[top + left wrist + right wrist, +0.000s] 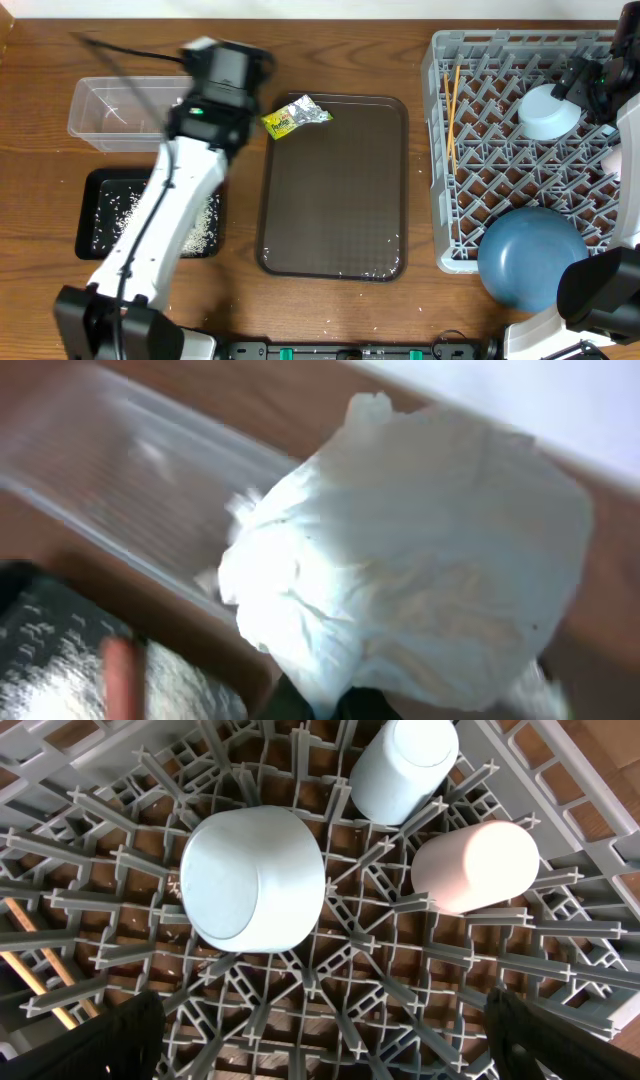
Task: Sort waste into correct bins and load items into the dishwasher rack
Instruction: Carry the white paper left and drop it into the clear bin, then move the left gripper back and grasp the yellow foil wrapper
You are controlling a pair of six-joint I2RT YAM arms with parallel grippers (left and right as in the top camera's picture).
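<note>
Along the table's near edge, the blue plate [530, 265] sits at the near end of the grey rack [440, 200], and the black tray [95, 215] holds scattered rice [195, 235]. Further back, the left gripper [330, 705] is clamped tight on the crumpled tissue [400, 560] (it fills most of the wrist view), just beside the clear tub [100, 110]. The snack wrapper [295, 117] lies on the brown tray's [335, 190] far edge. Farthest, the right gripper [330, 1040] hangs over the rack with its jaws spread wide and nothing between them; below it, the upturned bowl [252, 878] and the white cup [475, 865] rest on the pegs. The chopsticks [455, 110] lie along the rack's left side.
</note>
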